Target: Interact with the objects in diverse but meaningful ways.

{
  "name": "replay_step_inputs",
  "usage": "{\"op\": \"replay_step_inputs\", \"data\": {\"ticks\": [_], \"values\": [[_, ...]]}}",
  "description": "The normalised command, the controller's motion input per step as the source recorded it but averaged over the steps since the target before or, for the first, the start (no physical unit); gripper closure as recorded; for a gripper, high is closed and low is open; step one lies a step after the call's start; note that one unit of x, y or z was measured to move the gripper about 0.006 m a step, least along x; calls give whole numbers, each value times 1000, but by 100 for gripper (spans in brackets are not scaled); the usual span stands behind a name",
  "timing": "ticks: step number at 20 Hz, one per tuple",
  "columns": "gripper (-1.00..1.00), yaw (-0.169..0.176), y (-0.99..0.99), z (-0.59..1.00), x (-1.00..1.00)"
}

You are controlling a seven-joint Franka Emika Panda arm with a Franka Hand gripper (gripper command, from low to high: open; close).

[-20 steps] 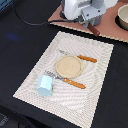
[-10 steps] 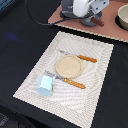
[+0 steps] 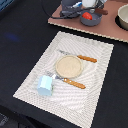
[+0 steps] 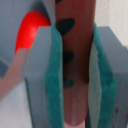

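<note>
I have the sausage (image 4: pixel 75 60) clamped between my fingers (image 4: pixel 54 75), just beside the tomato (image 4: pixel 31 31) in the saucepan (image 3: pixel 89 19). Grasp done; placing it somewhere sensible remains, I judge.

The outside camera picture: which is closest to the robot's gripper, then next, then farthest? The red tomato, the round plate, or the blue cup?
The gripper is at the top, over the wooden board.
1. Red tomato, right beside the gripper.
2. Round plate, middle of the striped mat.
3. Blue cup, the mat's near corner, on the exterior view's left.
</note>
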Motion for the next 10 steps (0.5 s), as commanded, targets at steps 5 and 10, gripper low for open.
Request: {"op": "replay_step_inputs", "data": {"ticks": [5,10], "values": [[100,57,316,-81,-177],[100,71,371,-115,-202]]}}
